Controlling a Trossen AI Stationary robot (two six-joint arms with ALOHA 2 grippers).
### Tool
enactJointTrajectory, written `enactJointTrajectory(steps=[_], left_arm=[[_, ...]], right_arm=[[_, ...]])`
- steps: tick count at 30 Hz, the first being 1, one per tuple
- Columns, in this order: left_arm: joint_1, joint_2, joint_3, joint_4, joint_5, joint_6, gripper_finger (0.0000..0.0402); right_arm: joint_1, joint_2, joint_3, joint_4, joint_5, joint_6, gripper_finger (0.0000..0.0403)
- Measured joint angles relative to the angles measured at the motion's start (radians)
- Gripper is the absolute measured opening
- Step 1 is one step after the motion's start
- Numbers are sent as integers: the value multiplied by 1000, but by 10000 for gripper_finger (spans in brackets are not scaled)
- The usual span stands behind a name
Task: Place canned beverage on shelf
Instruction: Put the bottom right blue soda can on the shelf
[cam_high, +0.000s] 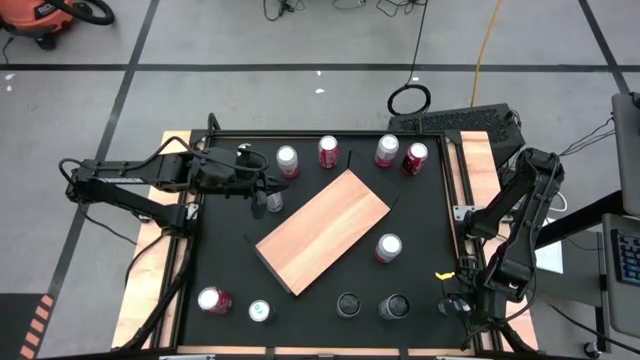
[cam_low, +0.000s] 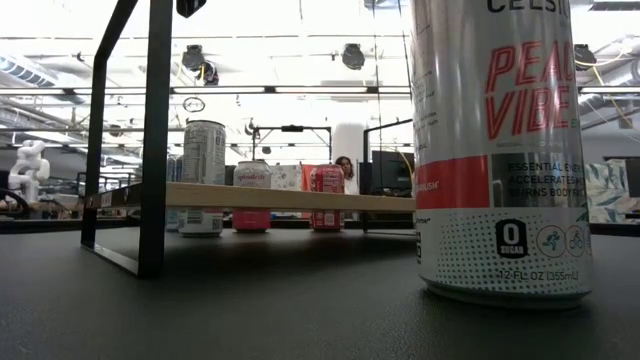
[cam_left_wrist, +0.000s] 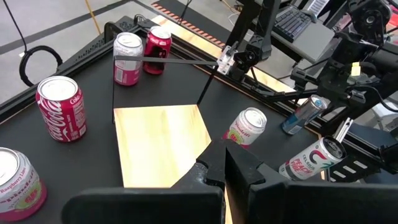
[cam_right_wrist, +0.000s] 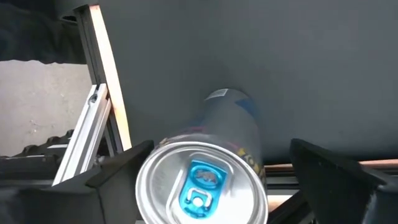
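The right gripper (cam_right_wrist: 205, 180), fingers spread around a silver can (cam_right_wrist: 205, 168) near the table's corner, seemed poised to grasp it for the wooden shelf (cam_high: 322, 230) mid-table, while the left gripper (cam_high: 268, 184) waited pressed together.

Bare wooden shelf (cam_high: 322, 230) — cans (cam_high: 388, 247) around

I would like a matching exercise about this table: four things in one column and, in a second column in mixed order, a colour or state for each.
Things:
A. shelf
B. Coca-Cola can
C. blue-tabbed can
D. left gripper

Colours or states:
1. shut
2. red
3. between the fingers of the open right gripper
4. light-brown wood

Pairs: A-4, B-2, C-3, D-1
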Motion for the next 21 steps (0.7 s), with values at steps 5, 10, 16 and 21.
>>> enactJointTrajectory(steps=[5,10,16,21], left_arm=[[0,0,0,0,0,0,0],[0,0,0,0,0,0,0],[0,0,0,0,0,0,0],[0,0,0,0,0,0,0]], right_arm=[[0,3,0,0,-1,0,352],[1,27,0,-4,-27,0,346],[2,56,0,12,-29,7,294],[2,60,0,15,-29,57,250]])
